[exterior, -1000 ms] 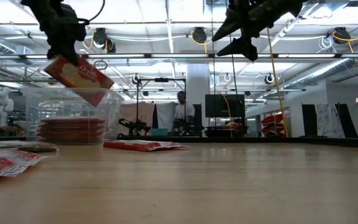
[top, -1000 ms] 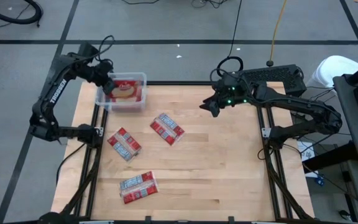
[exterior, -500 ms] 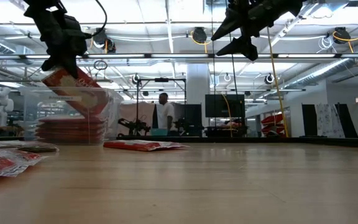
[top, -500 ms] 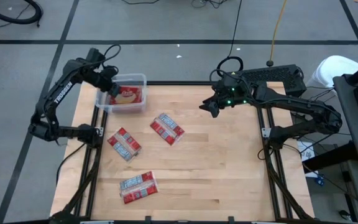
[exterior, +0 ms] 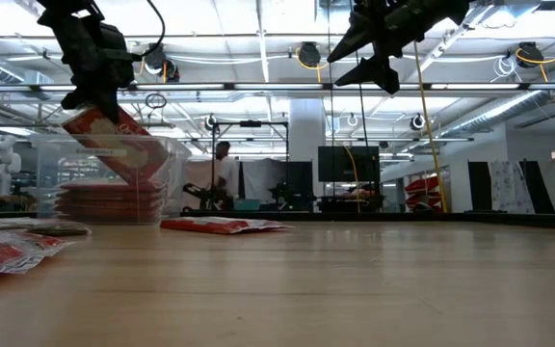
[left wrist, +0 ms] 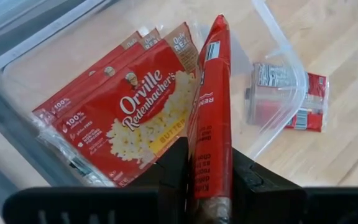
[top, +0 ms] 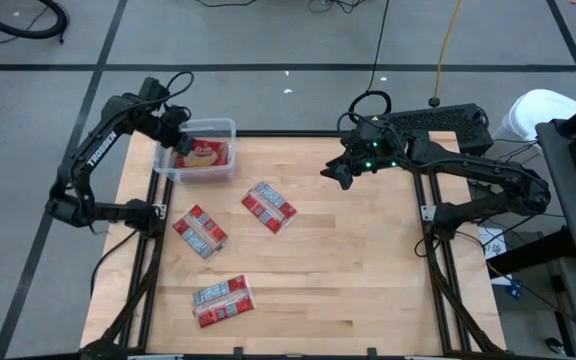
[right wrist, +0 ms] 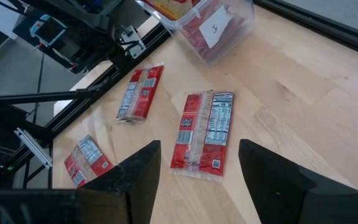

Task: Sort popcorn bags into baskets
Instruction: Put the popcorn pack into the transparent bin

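A clear basket (top: 230,126) stands at the table's far left corner and holds a stack of red popcorn bags (left wrist: 123,118). My left gripper (left wrist: 209,168) is above the basket (exterior: 152,183), shut on one more popcorn bag (left wrist: 211,93). That bag (exterior: 114,143) slants down into the basket. Three other bags (top: 269,206) (top: 200,231) (top: 222,300) lie flat on the table. My right gripper (top: 336,172) hangs open, high over the far middle of the table, with nothing between its fingers (right wrist: 197,168). My left gripper pinches the bag's two flat faces between its two fingers, at the bag's upper end (left wrist: 209,163). The fingers come from above, slanting down. The bag hangs tilted below them, its lower end (exterior: 135,166) inside the basket's walls above the stack.
The wooden table (top: 368,280) is bare on its right half. Black frame rails (top: 153,250) run along both sides of the table. In the room behind, a person (exterior: 222,169) is walking.
My left gripper has gone down toward the basket and a little toward the table's left edge, rolling its wrist. The bag it holds has sunk from above the rim until its lower end is inside the basket. Over the last half second it has kept still.
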You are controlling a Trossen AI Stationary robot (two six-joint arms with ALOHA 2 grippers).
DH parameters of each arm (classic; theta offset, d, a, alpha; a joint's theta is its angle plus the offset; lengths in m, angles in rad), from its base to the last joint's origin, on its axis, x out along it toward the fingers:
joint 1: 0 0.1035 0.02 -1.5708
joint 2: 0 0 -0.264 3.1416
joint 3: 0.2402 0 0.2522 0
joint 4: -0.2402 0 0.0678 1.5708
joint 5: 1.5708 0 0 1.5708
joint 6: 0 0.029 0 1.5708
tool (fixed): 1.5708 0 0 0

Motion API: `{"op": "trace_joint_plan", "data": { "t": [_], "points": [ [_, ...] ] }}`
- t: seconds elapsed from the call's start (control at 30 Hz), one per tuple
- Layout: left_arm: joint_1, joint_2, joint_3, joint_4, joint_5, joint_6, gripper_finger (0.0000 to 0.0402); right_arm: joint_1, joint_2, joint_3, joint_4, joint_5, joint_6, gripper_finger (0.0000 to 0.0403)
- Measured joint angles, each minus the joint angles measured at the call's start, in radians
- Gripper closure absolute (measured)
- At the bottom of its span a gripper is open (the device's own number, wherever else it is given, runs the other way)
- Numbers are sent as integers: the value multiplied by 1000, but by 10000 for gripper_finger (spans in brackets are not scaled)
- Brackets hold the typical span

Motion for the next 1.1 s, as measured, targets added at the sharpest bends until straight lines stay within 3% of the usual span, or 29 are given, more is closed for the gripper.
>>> {"op": "trace_joint_plan", "data": {
  "t": [0.2,0.63,1.1],
  "points": [
    [0,0,0,1,-8,-9,329,0,0,0,0,0,-5,195],
    [-57,0,0,19,-121,-59,233,0,0,0,0,3,-16,195],
    [-167,13,0,58,-372,-280,227,0,0,0,0,3,-12,195]
  ]
}}
